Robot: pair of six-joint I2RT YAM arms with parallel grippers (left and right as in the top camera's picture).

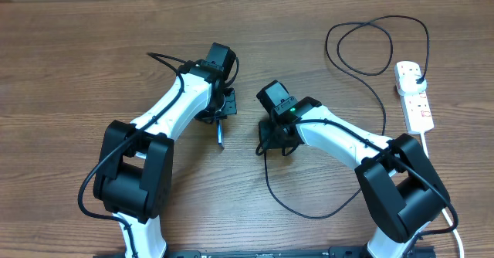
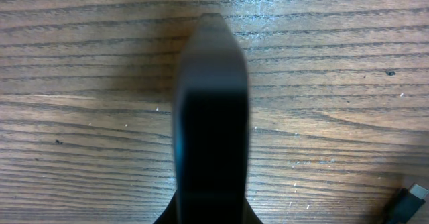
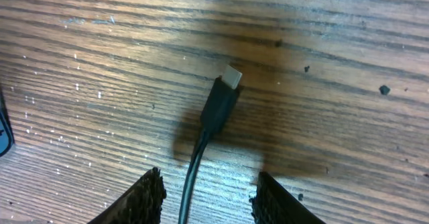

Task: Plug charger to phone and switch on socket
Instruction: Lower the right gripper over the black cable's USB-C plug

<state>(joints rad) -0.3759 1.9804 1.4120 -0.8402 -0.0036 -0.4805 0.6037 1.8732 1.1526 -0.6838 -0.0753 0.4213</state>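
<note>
The charger lies on the wooden table in the right wrist view, its small metal tip pointing to 1 o'clock; its thin cable runs back toward 6 o'clock between the fingers of the right gripper, whose jaws stand apart on either side of it, not touching it. Overhead, the cable loops from 6 o'clock up to 1 o'clock; its black plug head sits in the white socket at 3 o'clock. The phone stands on edge near the table's centre, just at 9 o'clock of the right gripper; the left gripper is clamped on it from 12 o'clock.
</note>
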